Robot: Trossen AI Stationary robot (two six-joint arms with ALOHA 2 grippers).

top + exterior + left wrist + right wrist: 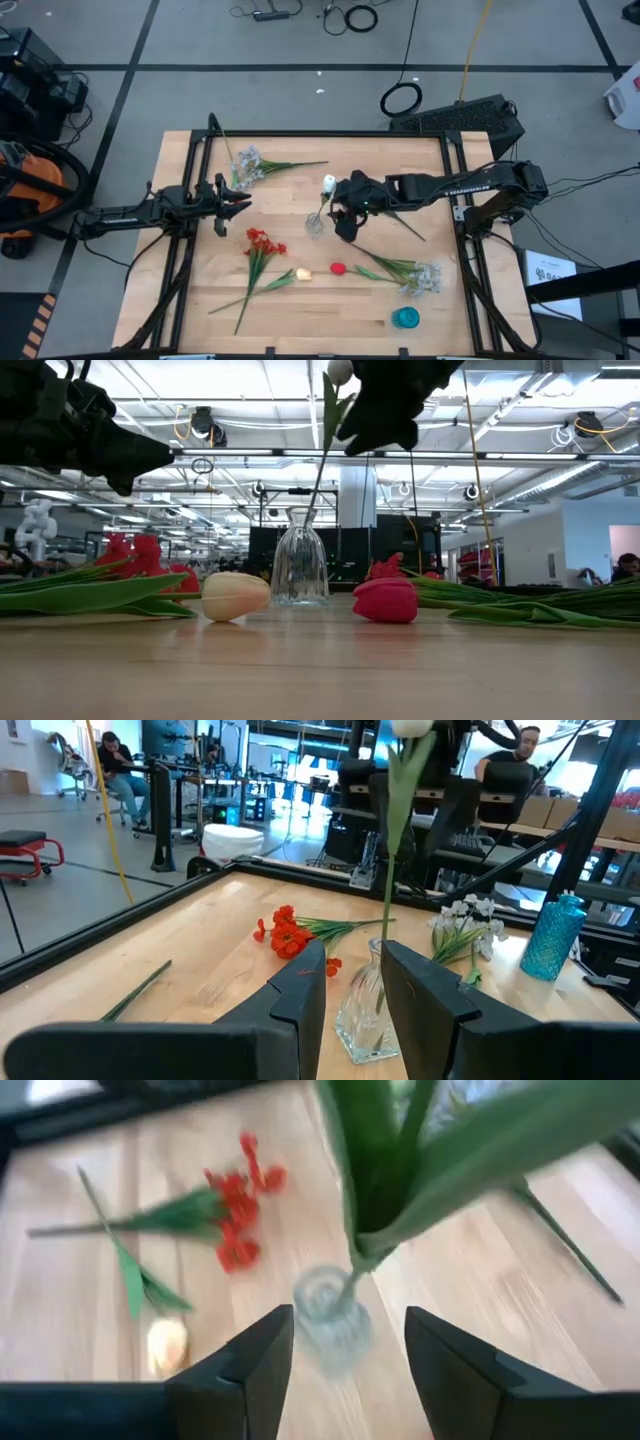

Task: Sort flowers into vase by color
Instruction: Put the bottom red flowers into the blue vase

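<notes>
Blue vase (406, 318): near right, empty.
Loose flowers: peach bud (235, 596), red bud (386, 600), red blooms (262, 243) near me; sprays (245, 166) far left and near right.
Clear vase (315, 225): mid-table, white tulip (329, 183) standing in it.
My right gripper (343, 222): fingers parted above that vase, gripping nothing.
My left gripper (237, 198): parted, empty, waiting left.

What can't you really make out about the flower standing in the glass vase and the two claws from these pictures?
- White tulip: bloom cut off by the top edge in the low and left wrist views.
- Glass vase: blurred in the right wrist view.
- Right gripper: stem contact unclear; the arm hides it from above.
- Left gripper: clear from above, parted and empty.
</notes>
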